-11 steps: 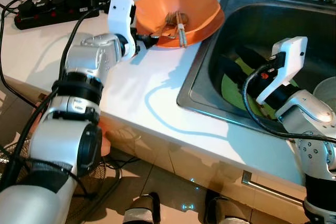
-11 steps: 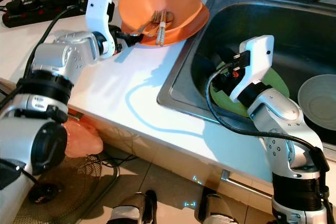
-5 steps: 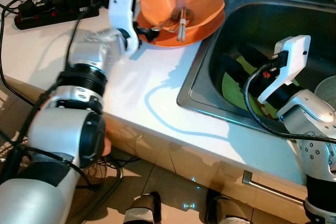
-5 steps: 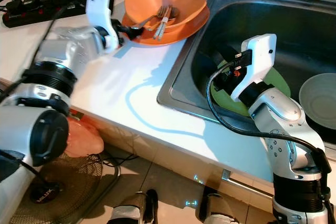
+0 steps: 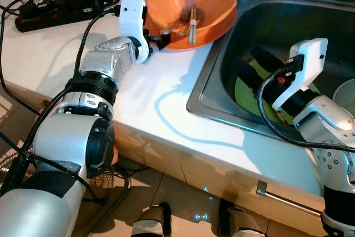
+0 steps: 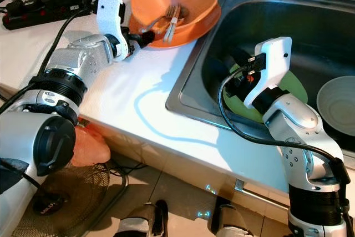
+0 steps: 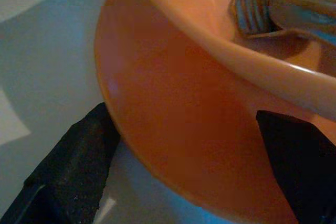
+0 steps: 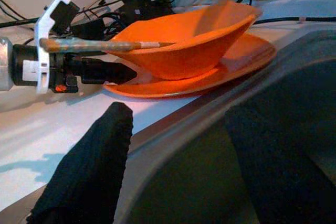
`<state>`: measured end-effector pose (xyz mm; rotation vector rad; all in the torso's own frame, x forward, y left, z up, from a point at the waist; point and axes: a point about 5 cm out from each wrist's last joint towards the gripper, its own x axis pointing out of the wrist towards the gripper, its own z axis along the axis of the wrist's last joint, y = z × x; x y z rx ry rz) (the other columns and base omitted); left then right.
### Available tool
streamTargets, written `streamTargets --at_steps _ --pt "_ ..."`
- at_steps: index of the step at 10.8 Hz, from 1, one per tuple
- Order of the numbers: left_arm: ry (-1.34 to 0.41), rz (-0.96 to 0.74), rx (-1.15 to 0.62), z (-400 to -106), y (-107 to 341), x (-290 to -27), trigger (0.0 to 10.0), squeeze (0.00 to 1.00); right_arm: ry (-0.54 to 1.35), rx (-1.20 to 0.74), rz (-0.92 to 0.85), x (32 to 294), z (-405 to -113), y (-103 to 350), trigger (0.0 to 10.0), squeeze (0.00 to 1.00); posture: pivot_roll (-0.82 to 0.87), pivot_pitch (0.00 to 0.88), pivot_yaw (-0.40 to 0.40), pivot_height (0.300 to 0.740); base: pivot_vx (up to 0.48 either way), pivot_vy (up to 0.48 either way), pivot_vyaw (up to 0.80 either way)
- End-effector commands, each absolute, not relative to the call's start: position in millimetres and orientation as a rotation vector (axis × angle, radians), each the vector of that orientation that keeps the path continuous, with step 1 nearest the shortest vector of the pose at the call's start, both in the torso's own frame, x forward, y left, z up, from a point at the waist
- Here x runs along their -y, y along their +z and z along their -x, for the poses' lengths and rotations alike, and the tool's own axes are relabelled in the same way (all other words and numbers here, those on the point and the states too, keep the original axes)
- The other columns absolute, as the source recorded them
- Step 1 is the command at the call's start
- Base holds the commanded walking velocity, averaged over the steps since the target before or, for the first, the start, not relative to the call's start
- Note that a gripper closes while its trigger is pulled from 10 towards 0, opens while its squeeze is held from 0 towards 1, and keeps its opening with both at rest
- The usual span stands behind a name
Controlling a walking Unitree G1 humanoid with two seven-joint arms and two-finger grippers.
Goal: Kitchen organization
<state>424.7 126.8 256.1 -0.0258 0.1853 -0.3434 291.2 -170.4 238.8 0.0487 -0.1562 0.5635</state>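
Two arms: both are over the kitchen counter point(image 5: 166, 98), the left reaching toward its back edge, the right out over the sink point(image 5: 222, 90) set into the counter's right end.
Orange bowl point(image 5: 191, 6): it sits on an orange plate point(image 8: 231, 64) at the back of the counter, just beside the sink's rim, near a black power strip point(image 5: 52, 12) and its cables at the back left corner.
Contents: a fork point(image 7: 252, 11) and what look like chopsticks point(image 5: 192, 23) lie loose in the bowl.
Left gripper point(image 7: 184, 156): its two black fingers point(image 7: 73, 156) stand apart, one on either side of the plate's edge, outside the bowl; whether they touch the orange surface cannot be told.
Right gripper point(image 8: 173, 161): fingers apart and empty, near the height of the sink's rim, well above a green plate point(image 5: 244, 92), pointing toward the bowl.
Other dishes: a pale bowl point(image 6: 335, 104) rests at the sink's right end.
Handling: the orange bowl looks like light, stiff, smooth plastic, so likely slippery; a pinch on the rim nearest the left gripper seems best.
Risk: tilting it would probably slide the loose cutlery out, and the bowl may skate off the plate.
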Motion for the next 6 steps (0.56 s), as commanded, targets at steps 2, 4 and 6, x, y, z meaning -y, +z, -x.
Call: streamTargets --at_steps 2,4,6 --pt "-0.332 -0.034 -0.351 -419.0 216.5 -130.3 10.0 0.0 0.569 0.157 -0.055 170.5 -288.3 240.6 10.0 0.0 0.07 0.249 0.163 0.74 0.0 0.0 0.0" --pt "-0.355 -0.056 -0.367 -418.3 215.7 -131.0 10.0 0.0 0.569 0.159 -0.054 170.6 -288.5 241.0 10.0 0.0 0.07 0.245 0.163 0.74 0.0 0.0 0.0" --pt "-0.392 -0.065 -0.405 -416.4 215.6 -135.2 10.0 0.0 0.575 0.167 -0.056 170.1 -288.4 243.2 10.0 0.0 0.08 0.237 0.165 0.74 0.0 0.0 0.0"
